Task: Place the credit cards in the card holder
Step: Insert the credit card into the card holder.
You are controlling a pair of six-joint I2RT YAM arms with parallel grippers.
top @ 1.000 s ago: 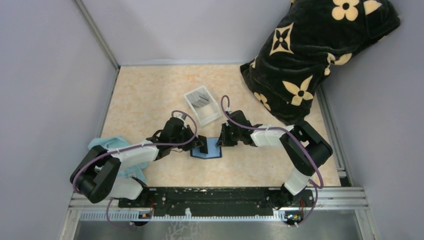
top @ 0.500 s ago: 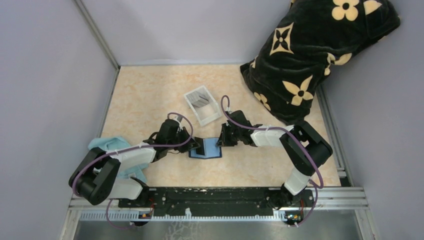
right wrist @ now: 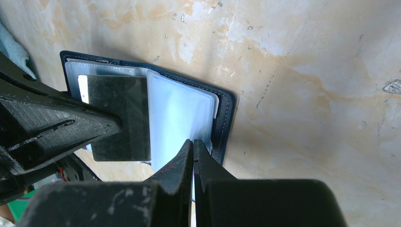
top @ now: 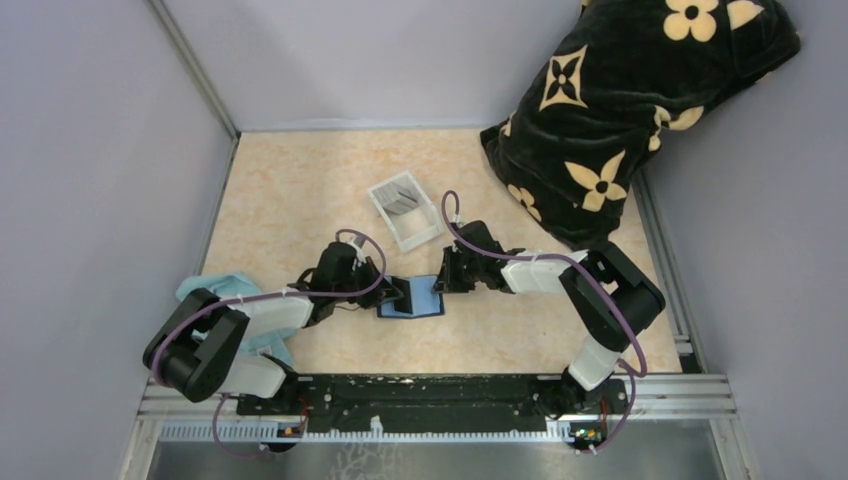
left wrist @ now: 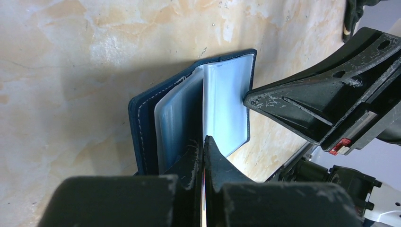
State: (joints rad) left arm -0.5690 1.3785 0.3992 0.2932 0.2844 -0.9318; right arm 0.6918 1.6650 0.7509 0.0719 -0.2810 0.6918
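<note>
The navy card holder (top: 424, 303) lies open on the table, with its pale lining (left wrist: 227, 109) facing up. My left gripper (top: 400, 294) is shut on a dark credit card (right wrist: 120, 118) and holds it on edge over the holder's left half. In the left wrist view the card shows only as a thin edge (left wrist: 204, 198) between the shut jaws (left wrist: 203, 140). My right gripper (top: 438, 287) is shut on the clear sleeve at the holder's right side (right wrist: 193, 142), beside the navy rim (right wrist: 226, 118). More cards (top: 400, 196) stand in the white tray (top: 418, 236).
A black pillow with tan flowers (top: 620, 100) fills the back right corner. A teal cloth (top: 215, 290) lies under the left arm. Grey walls close in the left, back and right. A metal rail (top: 440, 392) runs along the near edge.
My left gripper has barely moved and still holds the card. The right gripper and the card holder have not moved.
</note>
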